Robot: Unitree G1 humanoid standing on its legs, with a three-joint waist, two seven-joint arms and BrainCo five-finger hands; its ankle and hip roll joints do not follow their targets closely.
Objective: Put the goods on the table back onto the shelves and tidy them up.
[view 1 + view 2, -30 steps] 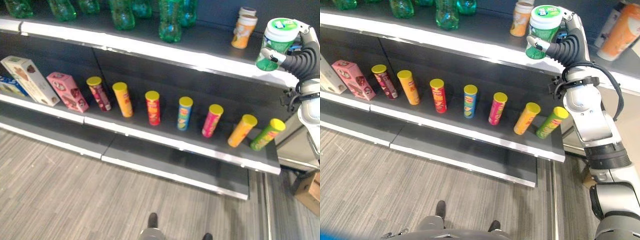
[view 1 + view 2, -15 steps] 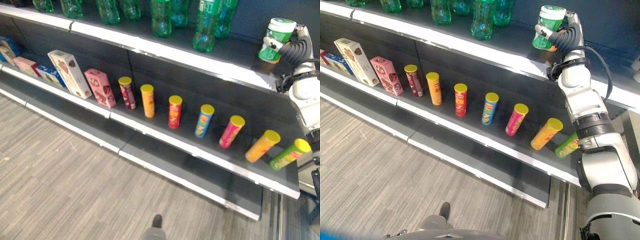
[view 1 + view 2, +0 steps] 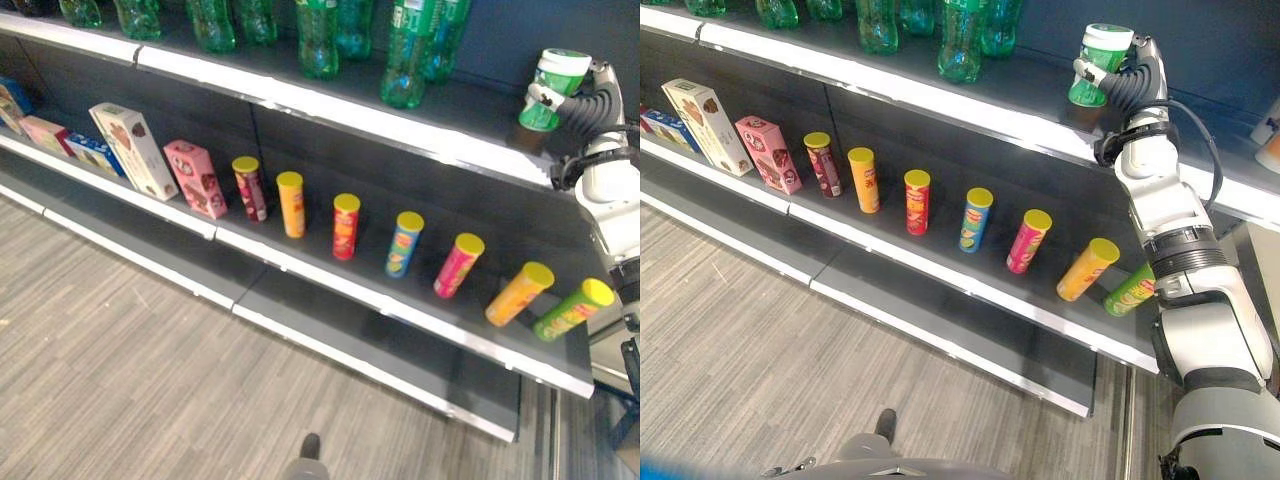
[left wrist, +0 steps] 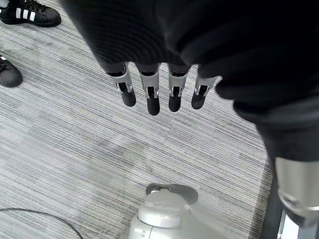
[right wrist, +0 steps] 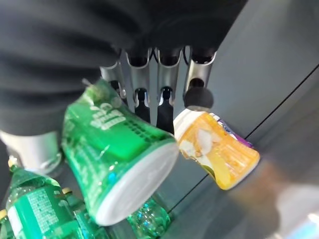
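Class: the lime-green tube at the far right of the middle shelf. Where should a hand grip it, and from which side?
Probably round the bare mid-body of the lime-green tube, coming from the open front: it leans, its yellow cap is slim, and the orange tube crowds its left.

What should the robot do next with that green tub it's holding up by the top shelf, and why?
Probably lower the green tub onto the top shelf and let go. The right robot hand holds it at the shelf's level, beside an orange cup already standing there, so it seems placed for setting down. The left robot hand hangs open over the floor.
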